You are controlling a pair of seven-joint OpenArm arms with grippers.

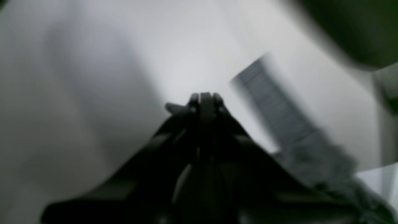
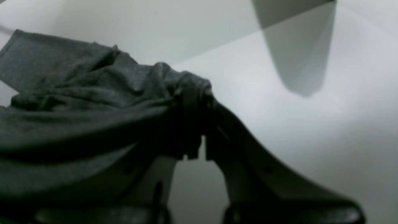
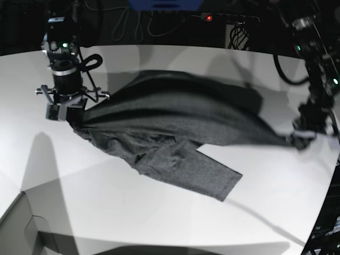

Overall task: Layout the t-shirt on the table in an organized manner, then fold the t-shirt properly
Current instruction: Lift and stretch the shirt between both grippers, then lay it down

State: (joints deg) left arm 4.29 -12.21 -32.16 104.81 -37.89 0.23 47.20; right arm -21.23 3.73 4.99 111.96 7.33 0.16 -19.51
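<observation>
Above table (image 3: 159,212): both end effectors clenched on t-shirt (image 3: 175,133), L (image 3: 298,139) & R (image 3: 66,116), cloth stretched between.

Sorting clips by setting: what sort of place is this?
Probably a robotics lab bench: a bare white table with two arms over one t-shirt, cables and a lit power strip behind.

A grey box corner (image 3: 24,226) is seen at the lower left of the base view, its flat faces meeting in a ridge. Along the top of that view, a dark background is filled with looped cables (image 3: 133,24). A blue panel (image 3: 164,4) is cut off by the upper edge at the centre. Just to its right, a small red light (image 3: 209,17) is shown glowing on a dark strip.
</observation>
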